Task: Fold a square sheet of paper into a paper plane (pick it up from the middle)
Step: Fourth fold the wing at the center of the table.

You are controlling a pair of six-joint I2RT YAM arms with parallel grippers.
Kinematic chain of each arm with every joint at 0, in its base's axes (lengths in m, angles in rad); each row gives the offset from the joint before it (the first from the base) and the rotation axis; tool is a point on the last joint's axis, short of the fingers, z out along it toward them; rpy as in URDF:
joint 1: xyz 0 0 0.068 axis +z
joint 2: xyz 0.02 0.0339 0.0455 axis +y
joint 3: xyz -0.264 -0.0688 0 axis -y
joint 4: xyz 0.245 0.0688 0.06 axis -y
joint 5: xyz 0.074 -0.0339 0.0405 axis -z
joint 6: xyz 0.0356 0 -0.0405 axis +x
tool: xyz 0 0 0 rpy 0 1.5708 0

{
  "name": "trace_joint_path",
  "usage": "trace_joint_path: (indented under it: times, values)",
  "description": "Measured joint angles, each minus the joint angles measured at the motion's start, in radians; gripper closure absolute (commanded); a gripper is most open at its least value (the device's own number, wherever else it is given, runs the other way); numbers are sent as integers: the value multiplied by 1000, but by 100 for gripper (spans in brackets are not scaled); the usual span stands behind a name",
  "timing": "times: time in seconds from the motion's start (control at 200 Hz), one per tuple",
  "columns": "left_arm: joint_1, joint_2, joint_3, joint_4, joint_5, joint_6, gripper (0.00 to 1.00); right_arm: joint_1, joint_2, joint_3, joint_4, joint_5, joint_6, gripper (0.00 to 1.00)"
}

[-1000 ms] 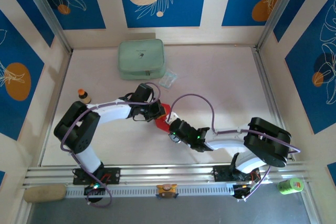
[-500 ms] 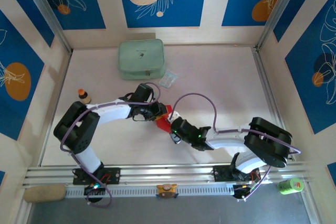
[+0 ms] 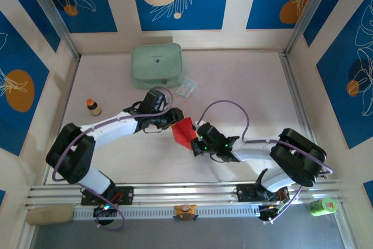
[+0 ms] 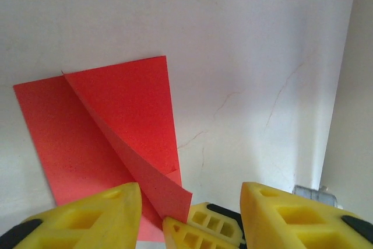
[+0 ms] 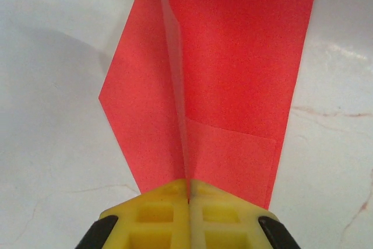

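Observation:
The red paper lies mid-table, folded into a pointed, partly flat shape with a raised centre crease. My right gripper is shut on the near end of that crease, and its yellow fingertips pinch the ridge. My left gripper sits at the paper's far-left side and is open. Its yellow fingers straddle one corner of the red paper and the tip of the right gripper. Neither left finger presses the sheet.
A pale green pouch lies at the back with a small clear plastic packet beside it. A small brown bottle stands at the left. A green can and a beige roll sit off the table by the front rail.
The right gripper has turned while staying on the paper, and more of the red sheet shows. The left arm has risen a little, its gripper staying at the paper's edge.

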Motion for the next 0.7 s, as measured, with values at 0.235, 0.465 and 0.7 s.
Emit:
trace_joint_path:
  times: [0.235, 0.465, 0.7]
  values:
    - [1, 3, -35, 15, 8, -5, 74, -98, 10, -2, 63, -191, 105, 95]
    - [0, 52, -50, 81, 55, -16, 85, -169, 62, -26, 158, -346, 212, 95]
    - [-3, 126, -67, 135, 92, -30, 89, -188, 80, -75, 231, -394, 290, 95]
